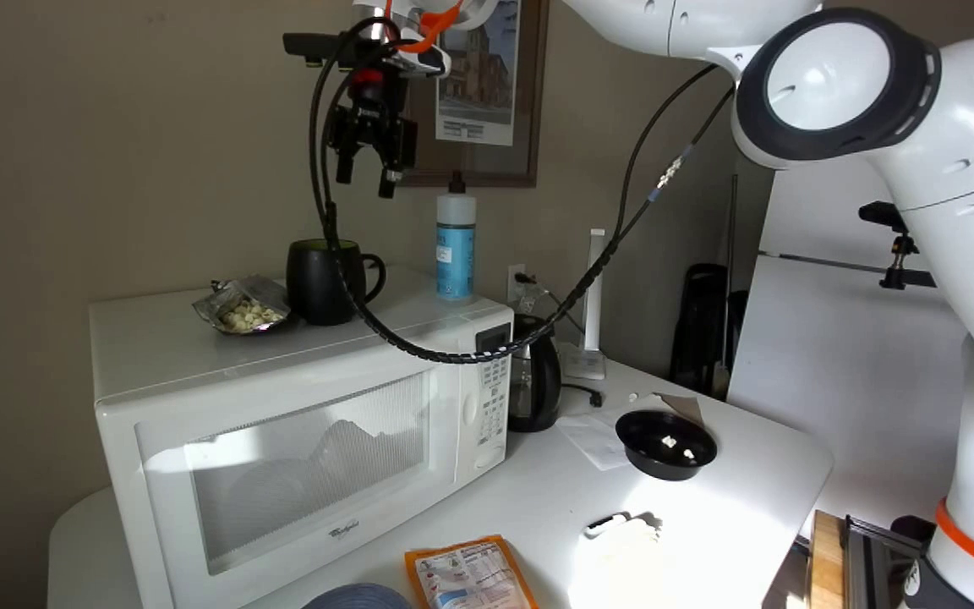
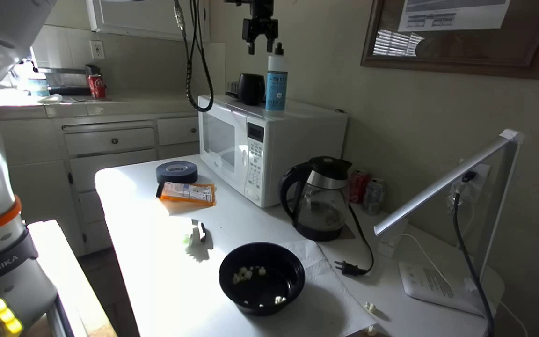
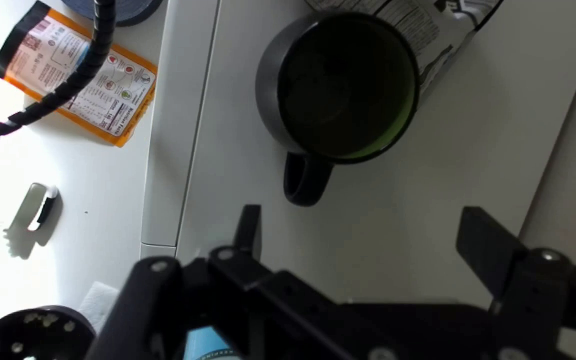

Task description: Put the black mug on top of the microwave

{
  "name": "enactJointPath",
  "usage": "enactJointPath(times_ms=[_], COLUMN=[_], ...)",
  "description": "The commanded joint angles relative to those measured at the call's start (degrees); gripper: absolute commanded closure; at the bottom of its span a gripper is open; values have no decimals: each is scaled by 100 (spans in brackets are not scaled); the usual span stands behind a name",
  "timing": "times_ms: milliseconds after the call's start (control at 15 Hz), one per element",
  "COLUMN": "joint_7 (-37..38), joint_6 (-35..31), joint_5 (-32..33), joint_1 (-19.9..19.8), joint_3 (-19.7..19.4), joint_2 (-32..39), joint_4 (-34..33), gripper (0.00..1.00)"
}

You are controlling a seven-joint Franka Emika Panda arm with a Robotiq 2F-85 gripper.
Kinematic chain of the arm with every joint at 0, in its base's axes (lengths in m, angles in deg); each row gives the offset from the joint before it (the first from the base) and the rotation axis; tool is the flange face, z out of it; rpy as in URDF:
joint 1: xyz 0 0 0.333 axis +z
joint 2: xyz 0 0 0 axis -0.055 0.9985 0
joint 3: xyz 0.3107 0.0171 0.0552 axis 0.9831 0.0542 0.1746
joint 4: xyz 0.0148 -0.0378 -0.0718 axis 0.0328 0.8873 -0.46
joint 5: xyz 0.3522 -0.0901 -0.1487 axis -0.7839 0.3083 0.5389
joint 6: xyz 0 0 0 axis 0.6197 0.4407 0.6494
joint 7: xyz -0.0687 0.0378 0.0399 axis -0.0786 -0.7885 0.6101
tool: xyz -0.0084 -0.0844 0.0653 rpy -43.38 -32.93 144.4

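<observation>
The black mug (image 1: 316,283) stands upright on top of the white microwave (image 1: 470,372). Its handle points toward the blue bottle. In an exterior view the mug (image 2: 251,90) shows behind the bottle, on the microwave (image 2: 302,150). My gripper (image 1: 366,184) is open and empty, above the mug and apart from it; it also hangs above the microwave in an exterior view (image 2: 260,49). In the wrist view the mug (image 3: 340,90), with a green inside, lies ahead of the open fingers (image 3: 360,212). Its handle is nearest them, over the bare microwave top (image 3: 393,230).
A blue bottle (image 1: 455,254) stands on the microwave beside the mug. An open foil bag (image 1: 243,306) lies against the mug's other side. A kettle (image 2: 323,201), black bowl (image 2: 262,281), tape roll (image 2: 177,172) and orange packet (image 2: 187,193) are on the table. The arm's cable (image 1: 453,357) hangs low.
</observation>
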Motion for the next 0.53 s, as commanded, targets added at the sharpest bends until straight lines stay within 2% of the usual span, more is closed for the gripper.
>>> enactJointPath(times_ms=[0, 133, 400, 467], joint_7=[-944, -1462, -2474, -2101], joint_6=[-263, -354, -966, -545], joint_5=[289, 466, 609, 475], joint_1=[77, 116, 119, 116], joint_3=[69, 91, 192, 142], joint_2=[-1099, -1559, -2392, -1774], joint_4=[1317, 1759, 2686, 1787], gripper=[0, 1, 0, 0])
